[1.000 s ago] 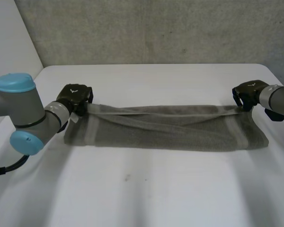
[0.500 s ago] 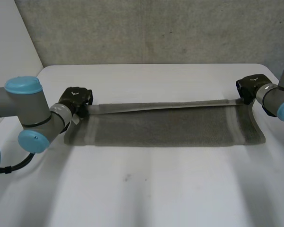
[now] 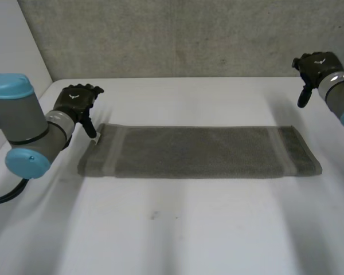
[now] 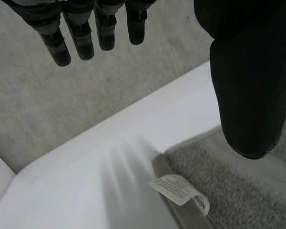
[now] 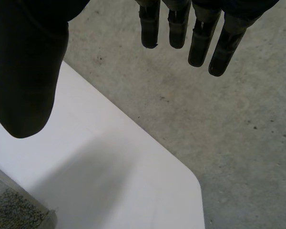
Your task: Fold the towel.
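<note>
White table [image 3: 178, 229], grey concrete wall [image 3: 189, 34] behind, white panel [image 3: 11, 46] at left

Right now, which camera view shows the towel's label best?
The left wrist view: the white label lies flat with printed lines at the towel corner. The head view gives a white speck there; the right wrist view shows the opposite corner.

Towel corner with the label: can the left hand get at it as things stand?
Probably yes: the left hand is open right beside that corner of the towel, with only bare table between them.
</note>
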{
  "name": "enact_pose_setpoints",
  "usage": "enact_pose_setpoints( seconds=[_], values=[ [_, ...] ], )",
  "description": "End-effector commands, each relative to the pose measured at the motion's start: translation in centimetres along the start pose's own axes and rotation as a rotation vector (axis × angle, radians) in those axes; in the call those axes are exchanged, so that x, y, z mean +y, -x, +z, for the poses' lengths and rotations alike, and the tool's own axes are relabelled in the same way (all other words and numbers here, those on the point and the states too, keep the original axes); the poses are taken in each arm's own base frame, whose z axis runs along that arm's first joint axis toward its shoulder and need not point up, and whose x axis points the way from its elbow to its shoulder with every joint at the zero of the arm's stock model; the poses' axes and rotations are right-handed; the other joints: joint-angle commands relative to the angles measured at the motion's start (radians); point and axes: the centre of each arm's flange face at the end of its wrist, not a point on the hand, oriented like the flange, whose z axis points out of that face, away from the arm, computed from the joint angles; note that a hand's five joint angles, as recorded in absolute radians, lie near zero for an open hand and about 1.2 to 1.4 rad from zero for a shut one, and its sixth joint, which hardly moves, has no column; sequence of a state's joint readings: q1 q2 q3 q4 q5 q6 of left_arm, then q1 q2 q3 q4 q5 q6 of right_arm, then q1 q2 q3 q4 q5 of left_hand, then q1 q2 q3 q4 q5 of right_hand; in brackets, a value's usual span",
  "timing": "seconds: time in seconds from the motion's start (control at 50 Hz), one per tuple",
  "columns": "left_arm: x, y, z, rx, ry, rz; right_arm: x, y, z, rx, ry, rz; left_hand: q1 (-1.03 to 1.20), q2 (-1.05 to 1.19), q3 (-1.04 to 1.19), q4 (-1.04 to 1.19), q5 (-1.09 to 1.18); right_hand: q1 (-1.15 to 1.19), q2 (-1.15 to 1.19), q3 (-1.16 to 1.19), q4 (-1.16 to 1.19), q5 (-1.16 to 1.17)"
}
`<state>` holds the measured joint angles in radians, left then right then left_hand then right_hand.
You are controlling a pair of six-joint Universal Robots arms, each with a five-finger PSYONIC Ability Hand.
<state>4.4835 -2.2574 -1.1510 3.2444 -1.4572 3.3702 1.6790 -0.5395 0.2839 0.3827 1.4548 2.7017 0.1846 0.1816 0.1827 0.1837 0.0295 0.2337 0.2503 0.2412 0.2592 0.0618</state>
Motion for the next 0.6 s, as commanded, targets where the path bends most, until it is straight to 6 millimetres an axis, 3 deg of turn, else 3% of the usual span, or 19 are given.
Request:
enact_pose_setpoints(
  seconds=[0.02, 0.12, 0.22, 0.28, 0.38, 0.5, 0.6],
  values=[
    [-1.1, -0.2, -3.2, 0.011, 0.009, -0.008, -1.3, -0.7, -3.0, -0.044, 0.080, 0.013, 0.041, 0.044, 0.043, 0.042, 0.021, -0.052, -0.068, -0.059, -0.077, -0.054],
    [-0.6, -0.7, -5.4, 0.022, 0.034, -0.012, -0.2, -0.3, -5.8, -0.131, 0.152, 0.027, 0.041, 0.044, 0.043, 0.042, 0.021, -0.002, -0.019, -0.009, -0.027, -0.005],
    [-0.3, -1.8, -8.0, 0.042, 0.038, -0.014, 2.4, 0.0, -9.2, -0.186, 0.173, 0.010, 0.041, 0.044, 0.043, 0.042, 0.021, 0.010, -0.007, 0.002, -0.016, 0.007],
    [0.0, -2.0, -8.4, 0.046, 0.040, -0.017, 3.1, 0.2, -9.9, -0.186, 0.171, -0.005, 0.038, 0.041, 0.040, 0.039, 0.018, 0.013, -0.004, 0.005, -0.013, 0.010],
    [0.3, -2.9, -10.0, 0.063, 0.031, -0.035, 6.2, 1.9, -12.4, -0.194, 0.181, -0.063, 0.038, 0.041, 0.040, 0.039, 0.018, 0.016, -0.001, 0.008, -0.010, 0.013],
    [0.0, -3.3, -10.8, 0.071, 0.008, -0.042, 8.4, 2.8, -13.1, -0.193, 0.188, -0.091, 0.035, 0.038, 0.037, 0.036, 0.015, 0.110, 0.093, 0.102, 0.084, 0.107],
    [-0.1, -3.9, -11.0, 0.083, -0.014, -0.037, 10.6, 3.2, -12.1, -0.171, 0.164, -0.119, 0.035, 0.038, 0.037, 0.036, 0.015, 0.326, 0.310, 0.319, 0.301, 0.324]
  ],
)
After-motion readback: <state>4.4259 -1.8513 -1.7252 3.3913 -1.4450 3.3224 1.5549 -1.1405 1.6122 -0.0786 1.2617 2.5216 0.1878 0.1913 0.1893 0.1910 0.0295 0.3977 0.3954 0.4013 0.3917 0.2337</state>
